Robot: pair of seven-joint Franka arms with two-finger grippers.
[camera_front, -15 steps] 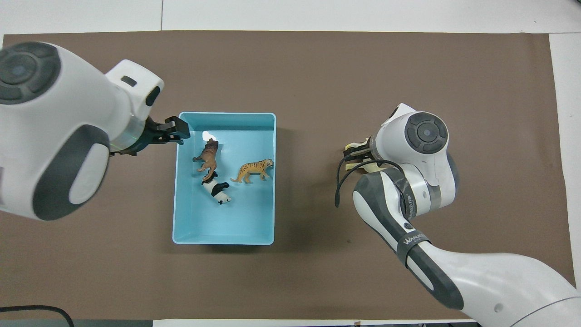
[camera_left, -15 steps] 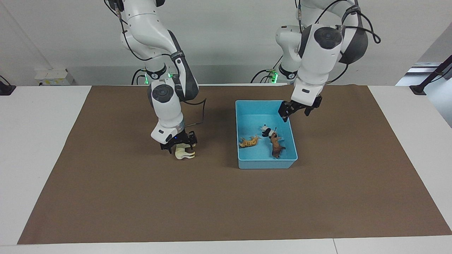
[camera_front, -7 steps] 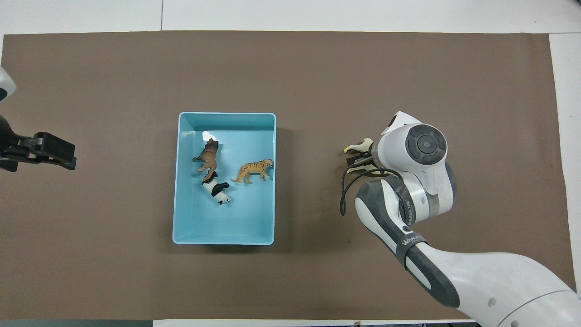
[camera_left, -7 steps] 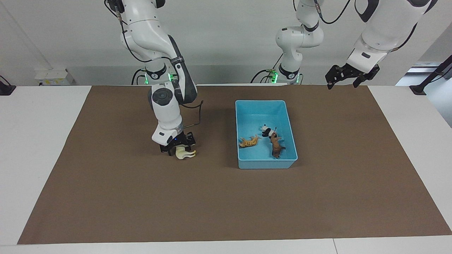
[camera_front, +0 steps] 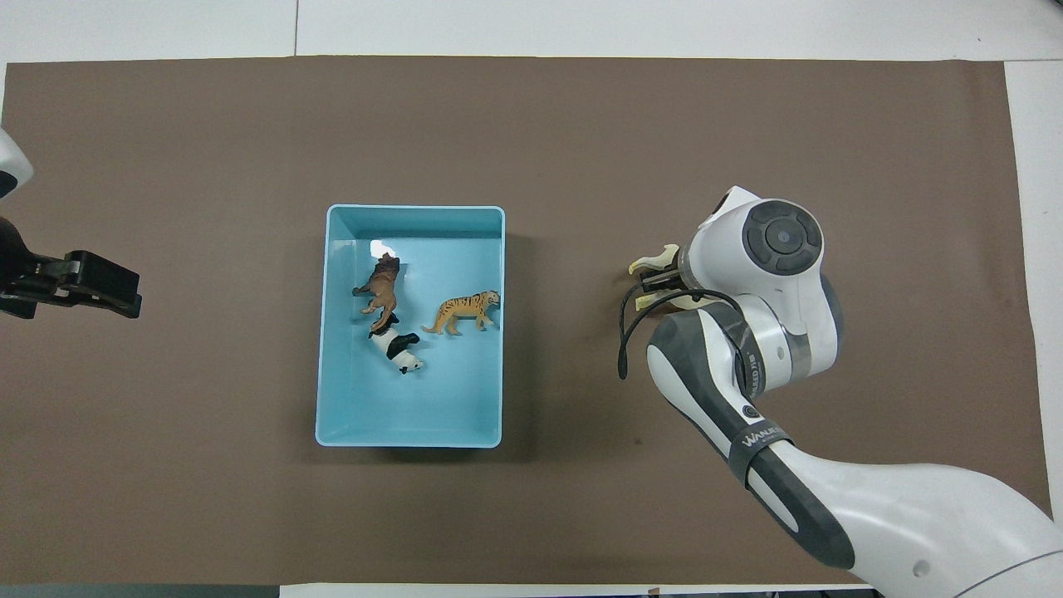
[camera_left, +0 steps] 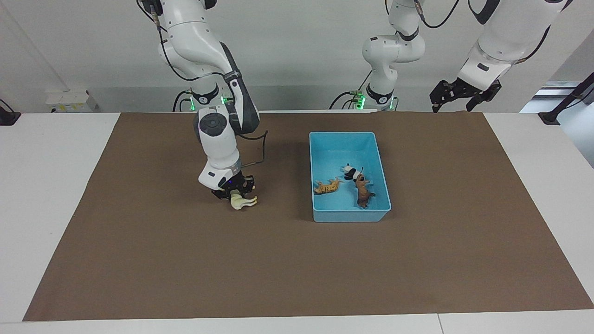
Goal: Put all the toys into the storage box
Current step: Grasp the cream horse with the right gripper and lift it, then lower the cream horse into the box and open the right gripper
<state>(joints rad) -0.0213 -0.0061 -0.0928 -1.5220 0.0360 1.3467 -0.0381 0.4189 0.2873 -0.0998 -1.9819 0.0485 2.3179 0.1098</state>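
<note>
Right pincer (camera_left: pixel 234 192), closed on the horse (camera_left: pixel 243 201), low over the counter (camera_left: pixel 139 260) beside the box (camera_left: pixel 345 215). Left pincer (camera_left: pixel 457 95) waits raised, seemingly open and empty. Tiger (camera_left: pixel 327 186), panda (camera_left: pixel 351 172), lion (camera_left: pixel 364 191) lie in the box; only the horse remains.

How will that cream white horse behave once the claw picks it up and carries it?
The horse, gripped by the right claw, looks like rigid moulded plastic, so probably stiff, not floppy. It is small against the storage box, so likely light. Its body and legs stick out sideways from the claw, and the smooth surface may let it pivot or slip.
</note>
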